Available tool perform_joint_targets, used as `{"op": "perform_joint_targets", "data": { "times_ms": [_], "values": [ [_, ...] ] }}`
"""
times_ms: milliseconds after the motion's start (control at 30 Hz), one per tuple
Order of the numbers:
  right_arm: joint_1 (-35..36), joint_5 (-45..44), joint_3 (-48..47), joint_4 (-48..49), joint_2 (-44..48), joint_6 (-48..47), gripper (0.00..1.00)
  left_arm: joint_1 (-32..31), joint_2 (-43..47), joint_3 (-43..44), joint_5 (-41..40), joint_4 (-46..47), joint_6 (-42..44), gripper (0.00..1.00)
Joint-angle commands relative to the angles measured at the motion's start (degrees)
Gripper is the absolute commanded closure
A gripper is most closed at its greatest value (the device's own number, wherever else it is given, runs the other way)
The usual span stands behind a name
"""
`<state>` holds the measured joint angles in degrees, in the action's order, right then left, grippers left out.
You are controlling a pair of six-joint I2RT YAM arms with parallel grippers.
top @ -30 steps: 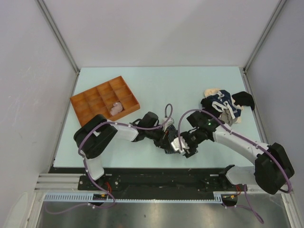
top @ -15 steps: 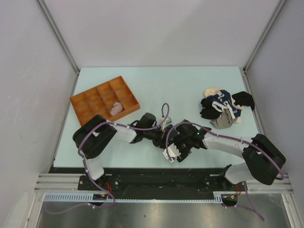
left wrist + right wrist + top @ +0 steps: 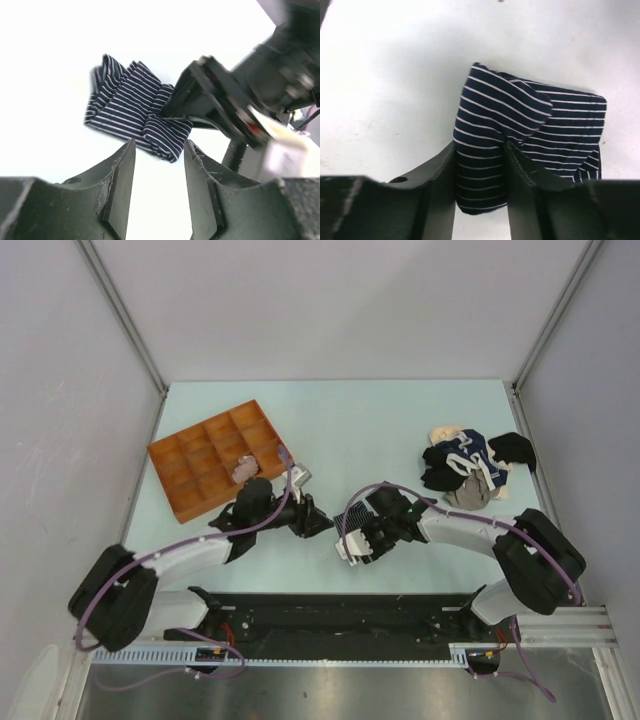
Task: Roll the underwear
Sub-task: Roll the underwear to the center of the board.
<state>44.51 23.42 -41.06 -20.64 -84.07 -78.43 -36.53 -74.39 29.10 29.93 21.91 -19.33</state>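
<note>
The navy striped underwear [image 3: 520, 130] lies on the pale bench [image 3: 380, 420] near its front edge, about midway between the 2 arms, loosely folded into a thick wad with 1 flap turned over the top. It looks light, limp and thin. It would likely bunch and slide under a push instead of holding a crease, and a roll would probably spring open unless it is pinned. The best hold seems to be a doubled edge, where several layers give the fingers something to bite.

The right gripper [image 3: 479, 145] grasps it there: its jaws stand on either side of the near fold, and cloth fills the gap between them. The left gripper [image 3: 159, 145] is released, with nothing between its parted jaws. It sits a little apart from the cloth, on the side toward the orange tray [image 3: 180, 465].

1 rolled pink piece [image 3: 243, 469] sits in a compartment of that tray. The pile of remaining underwear [image 3: 468, 468], navy, black and cream, rests well apart at the right of the bench.
</note>
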Motion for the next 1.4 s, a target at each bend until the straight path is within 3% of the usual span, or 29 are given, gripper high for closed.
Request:
{"op": "perform_joint_targets", "data": {
  "times_ms": [0,133,267,400,600,1000,1367],
  "values": [
    [-3.4,3.0,-4.4,-9.8,-5.5,5.2,0.61,0.8,10.5,-6.6,-1.2,2.0,6.8,0.52],
    [-6.3,9.2,-12.1,-19.0,-10.7,6.6,0.67,-3.7,25.2,-16.2,-4.1,11.3,13.3,0.46],
    [-7.6,15.8,-18.3,-29.4,-16.3,6.1,0.71,-11.8,29.7,-19.8,-5.5,13.2,20.9,0.39],
    [-9.8,22.4,-23.5,-42.8,-22.0,2.9,0.73,-18.3,26.8,-15.9,-8.7,5.3,30.6,0.37],
    [-12.9,29.1,-29.3,-55.8,-32.0,-2.6,0.75,-24.4,12.0,-8.1,-13.2,0.6,37.3,0.37],
    [-14.0,30.1,-29.5,-56.4,-33.3,-3.0,0.73,-26.8,-7.5,3.2,-17.4,-0.4,42.2,0.38],
    [-15.0,30.4,-29.5,-53.5,-33.2,-1.0,0.71,-28.2,-13.1,5.4,-14.6,0.3,38.8,0.42]
  ]
}}
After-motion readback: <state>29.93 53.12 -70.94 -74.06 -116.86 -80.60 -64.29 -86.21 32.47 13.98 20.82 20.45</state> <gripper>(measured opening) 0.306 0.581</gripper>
